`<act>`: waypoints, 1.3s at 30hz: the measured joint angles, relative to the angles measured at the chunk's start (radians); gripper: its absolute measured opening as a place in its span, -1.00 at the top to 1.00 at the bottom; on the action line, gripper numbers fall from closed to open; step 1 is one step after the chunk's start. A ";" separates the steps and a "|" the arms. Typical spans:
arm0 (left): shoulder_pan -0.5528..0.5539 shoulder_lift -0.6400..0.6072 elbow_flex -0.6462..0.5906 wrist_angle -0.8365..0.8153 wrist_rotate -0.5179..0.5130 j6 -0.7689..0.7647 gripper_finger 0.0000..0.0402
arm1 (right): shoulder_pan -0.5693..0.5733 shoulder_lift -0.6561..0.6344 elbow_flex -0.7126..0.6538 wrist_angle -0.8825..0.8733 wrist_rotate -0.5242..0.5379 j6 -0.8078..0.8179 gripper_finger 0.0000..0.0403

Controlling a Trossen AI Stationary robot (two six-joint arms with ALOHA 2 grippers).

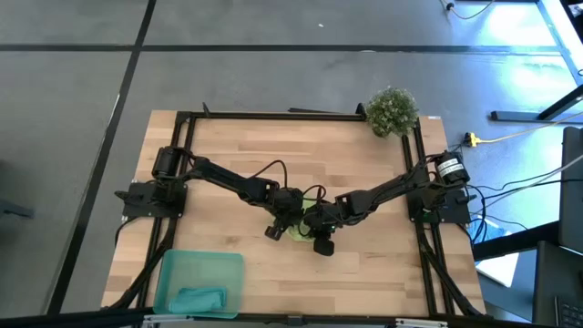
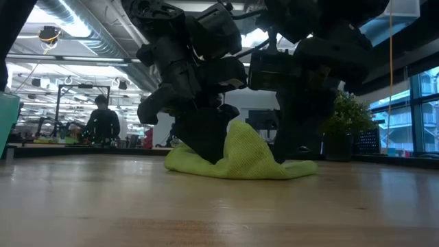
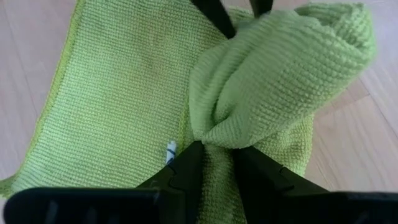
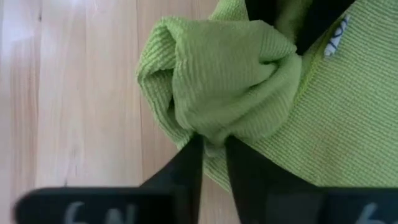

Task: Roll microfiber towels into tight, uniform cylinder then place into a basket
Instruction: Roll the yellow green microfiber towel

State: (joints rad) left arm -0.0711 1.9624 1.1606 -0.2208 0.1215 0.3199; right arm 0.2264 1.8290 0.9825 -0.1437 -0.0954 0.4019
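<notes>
A teal towel (image 1: 199, 298) lies in the basket (image 1: 173, 266) at the near left of the counter (image 1: 228, 155). In the middle, my left fingers (image 3: 214, 163) pinch one end of the lime towel (image 3: 124, 93). It is soft, bumpy and partly rolled into a fat bundle, with the rest lying flat. My right fingers (image 4: 213, 158) are narrow and pinch the other end.

Lime towel (image 1: 301, 230) mostly hidden under both arms, distant person (image 2: 103, 120) blurred
</notes>
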 joint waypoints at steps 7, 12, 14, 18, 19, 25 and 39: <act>0.001 0.000 0.001 -0.002 0.000 -0.003 0.56 | -0.009 -0.015 0.000 -0.017 -0.112 -0.001 0.24; 0.001 -0.001 0.002 -0.005 -0.002 -0.003 0.56 | -0.015 -0.044 0.000 -0.025 -0.216 0.015 0.16; 0.001 -0.001 0.002 -0.005 -0.002 -0.003 0.56 | -0.014 -0.062 0.001 -0.017 -0.196 0.010 0.16; 0.001 -0.001 0.002 -0.007 -0.002 -0.003 0.56 | 0.013 -0.079 0.001 0.037 -0.082 -0.026 0.19; 0.001 -0.001 0.002 -0.007 -0.002 -0.002 0.56 | 0.025 -0.079 0.001 0.067 -0.067 -0.049 0.19; 0.001 -0.001 0.002 -0.009 -0.003 -0.003 0.56 | 0.085 -0.069 0.002 0.181 0.026 -0.130 0.20; 0.001 -0.003 0.002 -0.019 -0.001 -0.004 0.56 | 0.096 0.014 0.000 0.288 0.177 -0.283 0.20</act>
State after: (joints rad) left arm -0.0703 1.9594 1.1629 -0.2394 0.1202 0.3162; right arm 0.3220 1.8427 0.9829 0.1448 0.0813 0.1194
